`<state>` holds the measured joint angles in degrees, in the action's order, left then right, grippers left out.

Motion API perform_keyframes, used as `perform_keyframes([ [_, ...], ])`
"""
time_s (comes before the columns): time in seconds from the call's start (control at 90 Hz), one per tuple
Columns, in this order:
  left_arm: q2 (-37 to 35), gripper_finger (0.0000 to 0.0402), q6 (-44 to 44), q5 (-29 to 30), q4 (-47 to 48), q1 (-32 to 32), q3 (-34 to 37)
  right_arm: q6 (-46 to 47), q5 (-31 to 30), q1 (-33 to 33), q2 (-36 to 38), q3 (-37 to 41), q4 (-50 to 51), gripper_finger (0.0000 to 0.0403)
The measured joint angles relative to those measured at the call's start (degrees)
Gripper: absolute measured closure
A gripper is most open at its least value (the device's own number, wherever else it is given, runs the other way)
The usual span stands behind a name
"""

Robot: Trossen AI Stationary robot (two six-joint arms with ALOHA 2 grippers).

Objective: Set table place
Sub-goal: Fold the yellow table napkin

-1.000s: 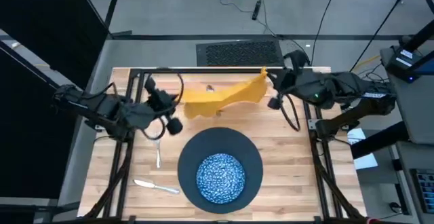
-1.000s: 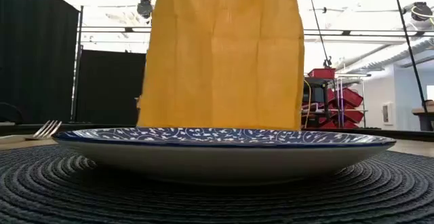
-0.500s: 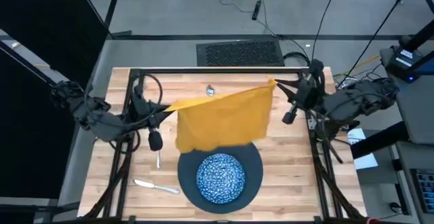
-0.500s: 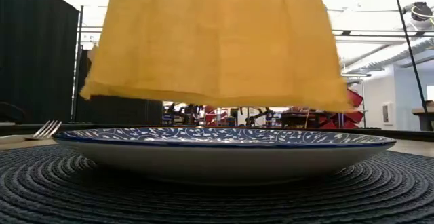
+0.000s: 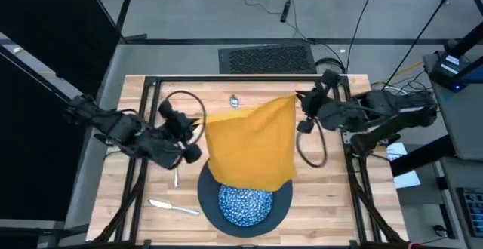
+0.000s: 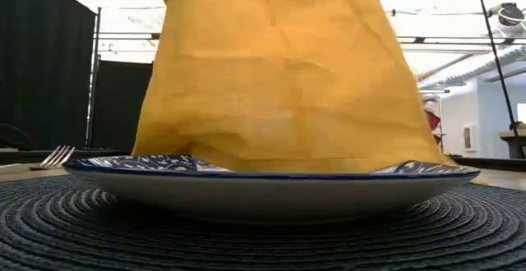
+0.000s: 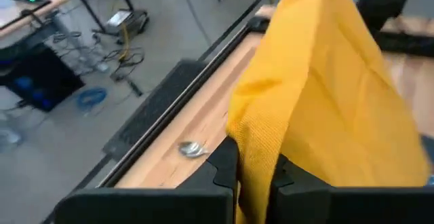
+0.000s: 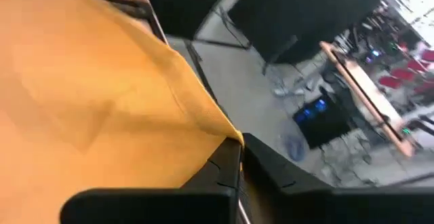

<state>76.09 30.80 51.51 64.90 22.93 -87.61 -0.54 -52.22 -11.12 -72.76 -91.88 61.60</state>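
A mustard-yellow napkin hangs spread between my two grippers, over the far half of the dark round placemat. My left gripper is shut on its upper left corner. My right gripper is shut on its upper right corner. The napkin's lower edge lies bunched on the blue-and-white speckled plate, which sits on the placemat. On the wood lie a fork, a knife and a spoon. My left gripper pinches the napkin's upper left corner between its two fingers, coming from the table's left. The cloth hangs below the hold, slack, its lower edge on the plate. My right gripper pinches the upper right corner between its two fingers, coming from the table's right. The top edge sags a little toward the left gripper.
The black metal frame runs along the table's far edge, and more black bars run down both sides. Bare wood lies right of the plate. The fork and knife lie left of the plate, the spoon behind the napkin near the far edge.
Both grippers drew apart, then came back toward each other. The napkin, first bunched near the far edge, spread wide and hung clear above the plate. It now hangs narrower. Its lower edge has swung toward the near edge and settled on the plate.
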Motion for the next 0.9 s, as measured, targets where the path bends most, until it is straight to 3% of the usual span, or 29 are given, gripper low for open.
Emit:
perform_keyframes([
  [0.389, 4.44, 0.0401, -13.15, -14.56, -0.19, -17.42, 0.02, -7.10, -0.21, 12.96, 0.03, 2.54, -3.06, 0.0403],
  [0.722, 4.29, 0.0401, -16.72, -15.50, -0.17, -19.84, 0.02, -11.15, 0.31, 18.47, 0.07, 2.56, -4.64, 0.0403],
  [0.9, 4.29, 0.0401, -16.74, -15.79, -0.09, -21.42, 0.02, -11.27, 4.41, 20.69, -0.07, 2.58, -5.64, 0.0403],
])
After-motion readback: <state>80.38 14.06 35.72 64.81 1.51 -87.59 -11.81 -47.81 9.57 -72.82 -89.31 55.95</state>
